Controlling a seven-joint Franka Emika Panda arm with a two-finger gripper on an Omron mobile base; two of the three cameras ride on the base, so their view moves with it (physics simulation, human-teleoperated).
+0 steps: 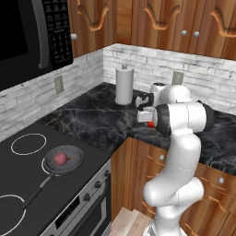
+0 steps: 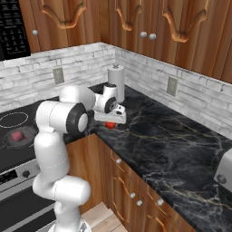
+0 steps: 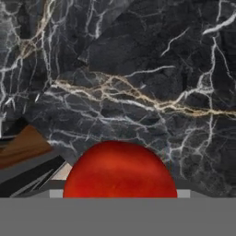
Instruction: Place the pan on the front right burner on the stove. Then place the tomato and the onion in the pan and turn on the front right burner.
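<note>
The tomato [image 3: 120,170] is a glossy red ball low over the black marble counter [image 1: 97,117], close against the hand camera. My gripper [image 1: 147,120] [image 2: 110,120] points down over the counter corner, its fingertips on either side of the tomato [image 1: 150,124] [image 2: 110,125]. The pan [image 1: 73,161] [image 2: 25,140] sits on the front right burner [image 1: 44,167] of the stove [image 1: 18,184], handle toward the stove's left. The pinkish onion [image 1: 60,158] [image 2: 17,135] lies inside the pan.
A paper towel roll [image 1: 124,85] [image 2: 117,81] stands at the back of the counter by the brick wall. A microwave [image 1: 27,37] hangs above the stove. Black knobs [image 1: 97,184] line the stove front. A steel appliance [image 2: 225,172] sits at the counter's far right.
</note>
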